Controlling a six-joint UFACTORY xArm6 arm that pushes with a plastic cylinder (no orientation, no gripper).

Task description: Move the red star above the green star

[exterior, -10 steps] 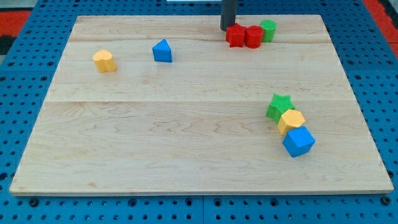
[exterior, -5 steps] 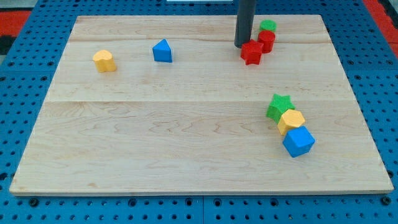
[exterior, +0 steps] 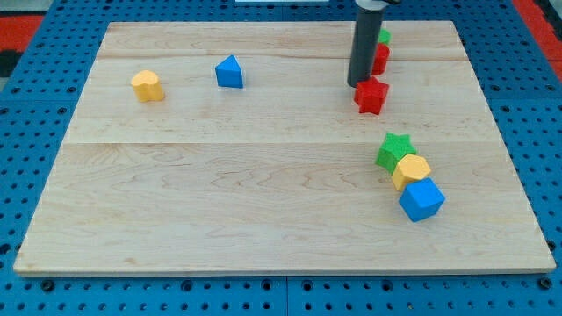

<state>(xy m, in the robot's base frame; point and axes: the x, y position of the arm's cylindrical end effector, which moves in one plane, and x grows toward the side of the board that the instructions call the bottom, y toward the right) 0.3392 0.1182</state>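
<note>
The dark straight rod comes down from the view's top edge, nearly upright, and my tip (exterior: 360,84) rests on the pale wooden worktop (exterior: 263,202). The arm carries no pincer, so nothing is apart, together or clamped: the rod simply ends in its blunt lower end.

The red star-shaped block (exterior: 371,95) sits just to the view's lower right of my tip, touching it or very nearly so; the rod's end hides the exact contact. Behind the rod, toward the view's top right of my tip, a red block (exterior: 379,59) of rounded, cylinder-like shape shows partly past the rod, and a green block (exterior: 384,37) peeks out above it, its shape mostly hidden.

Below my tip, toward the view's bottom, lies the green star-shaped block (exterior: 394,150), apart from the red star with bare wood between them. Touching the green star on its lower right side is a yellow hexagonal block (exterior: 411,170), and touching that in turn is a blue cube-like block (exterior: 421,199), the three forming a short diagonal chain.

Well to the view's left of my tip stands a blue triangular block (exterior: 229,72), and farther left a yellow heart-shaped block (exterior: 147,85).

The worktop lies on a blue perforated base (exterior: 53,175).
</note>
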